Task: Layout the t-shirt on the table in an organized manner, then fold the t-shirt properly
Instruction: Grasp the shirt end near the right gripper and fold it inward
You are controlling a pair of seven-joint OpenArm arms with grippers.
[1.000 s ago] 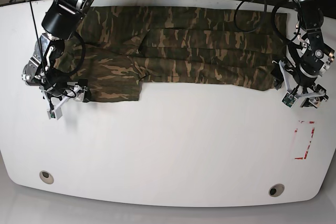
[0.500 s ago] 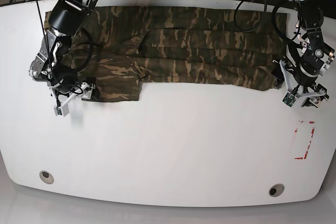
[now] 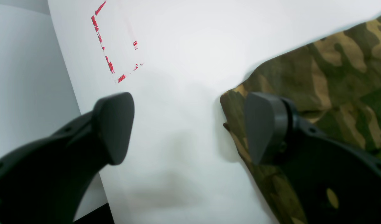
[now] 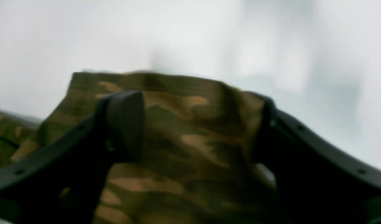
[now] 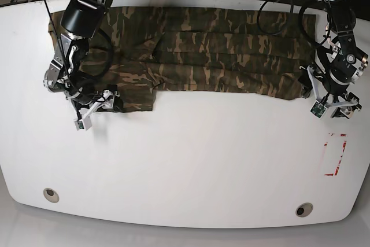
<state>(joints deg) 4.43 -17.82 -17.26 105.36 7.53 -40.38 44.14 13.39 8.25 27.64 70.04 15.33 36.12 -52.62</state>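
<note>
The right gripper [image 4: 196, 130] has its fingers spread wide astride a raised fold of the shirt [image 5: 214, 56] — cloth fills the gap, but neither pad is seen pressing it, so nothing looks held. The left gripper [image 3: 187, 127] is spread wide too, one finger [image 3: 114, 124] over bare table [image 3: 184, 46], the other just above the shirt's corner, holding nothing.

The shirt is judged soft, light and limp: it will sag and drag, not slide as one piece, so hems and corners are the sensible places to pinch, one at each end. It lies stretched along the table's far edge, partly folded into a long band with creases running lengthwise, one sleeve end broader near the right gripper. Camouflage print — dark green, brown, tan streaks.
</note>
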